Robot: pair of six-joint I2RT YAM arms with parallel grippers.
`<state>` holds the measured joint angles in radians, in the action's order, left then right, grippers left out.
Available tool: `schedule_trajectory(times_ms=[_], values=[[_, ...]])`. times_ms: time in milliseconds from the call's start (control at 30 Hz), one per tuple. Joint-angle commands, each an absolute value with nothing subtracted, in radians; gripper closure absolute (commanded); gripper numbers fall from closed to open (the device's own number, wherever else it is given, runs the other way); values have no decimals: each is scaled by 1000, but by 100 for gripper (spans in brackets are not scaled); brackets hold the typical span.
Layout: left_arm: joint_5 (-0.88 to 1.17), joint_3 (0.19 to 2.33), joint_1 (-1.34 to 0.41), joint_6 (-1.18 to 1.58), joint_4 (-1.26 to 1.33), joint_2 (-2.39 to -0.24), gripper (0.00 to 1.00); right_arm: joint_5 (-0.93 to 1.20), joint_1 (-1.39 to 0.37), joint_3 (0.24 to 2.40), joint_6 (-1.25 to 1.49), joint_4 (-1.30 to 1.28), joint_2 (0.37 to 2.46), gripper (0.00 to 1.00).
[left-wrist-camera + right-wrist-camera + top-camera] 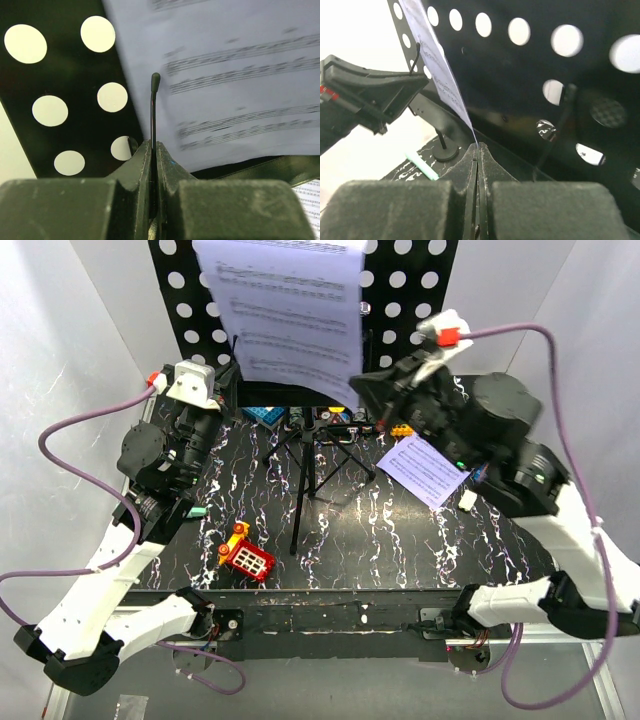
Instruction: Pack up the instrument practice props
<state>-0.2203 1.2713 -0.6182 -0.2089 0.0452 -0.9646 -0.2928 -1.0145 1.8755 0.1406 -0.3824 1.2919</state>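
Observation:
The black music stand's hole-punched desk [410,290] stands at the back on tripod legs [310,455]. A white sheet-music page [290,315] leans on it. My left gripper [154,145] is shut on the stand's thin black page-holder wire [153,100] at the page's [230,70] left edge. My right gripper [478,147] is shut on the lower corner of that page [432,65], in front of the desk [520,75]. A second page [422,468] lies flat on the table. The mint-green microphone [420,167] lies beside the small round mic stand base [445,151].
A red-and-yellow toy [247,555] sits near the table's front left. A blue-filled case [265,415] and small coloured bits [400,430] lie behind the tripod. White walls close in both sides. Purple cables [70,430] loop off both wrists.

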Motion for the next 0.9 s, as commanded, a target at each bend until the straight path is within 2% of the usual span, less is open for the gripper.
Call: schedule_trajectory(times_ms=[0,200,333,400,533,600,733,867], values=[[-229,1262,-623,-222,46,-942,100,-302,-1011,1819,84,-457,1143,99],[-245,1259,-623,-241,52,-962,100,-184,-1011,1760,45,-618,965,99],[-271,1252,-623,-262,66,-976,99,-195,-1011,1675,58,-683,846,99],[-281,1235,-623,-264,84,-971,85,-248,-1011,1596,81,-678,780,99],[-281,1221,-623,-264,87,-954,49,-319,-1011,1451,115,-658,658,99],[-270,1226,-623,-253,77,-943,38,-324,-1011,1413,118,-667,620,99],[-233,1239,-623,-227,40,-919,21,-304,-1011,1344,94,-744,560,99],[-196,1250,-623,-189,6,-881,15,-298,-1011,1253,101,-820,519,99]])
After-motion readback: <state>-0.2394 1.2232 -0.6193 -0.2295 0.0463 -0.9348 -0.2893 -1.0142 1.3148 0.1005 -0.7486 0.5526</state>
